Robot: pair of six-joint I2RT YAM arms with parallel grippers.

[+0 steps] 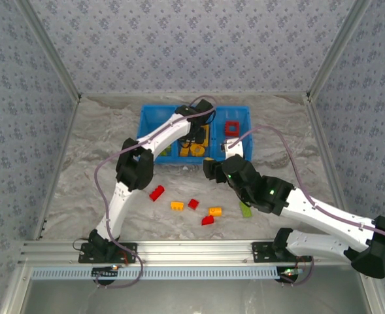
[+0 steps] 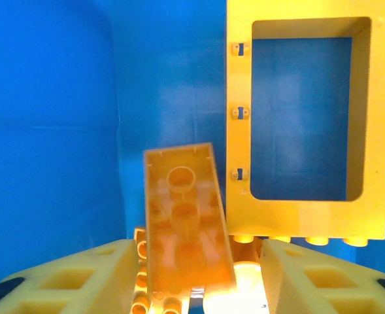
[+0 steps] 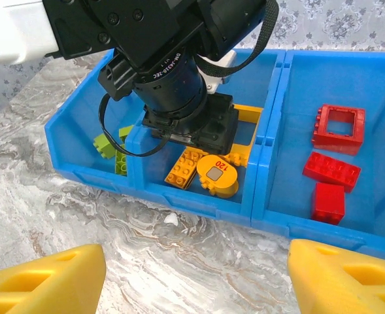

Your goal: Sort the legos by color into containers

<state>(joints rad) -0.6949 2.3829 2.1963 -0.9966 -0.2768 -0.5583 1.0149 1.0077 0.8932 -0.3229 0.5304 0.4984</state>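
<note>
Lab test cell: patterned walls, aluminium frame, marbled tabletop.

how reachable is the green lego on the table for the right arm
Probably yes, awkwardly: the green lego lies bare on the table but beside the right arm, behind the open right gripper, which faces the bin; pulling back looks needed.

Six legos lie loose before the blue containers, which hold green, yellow and red ones separately.

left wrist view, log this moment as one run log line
left gripper: open, in middle compartment | orange brick: tilted between fingers, unclamped | right gripper: open, empty | unsorted bricks: on table
</note>
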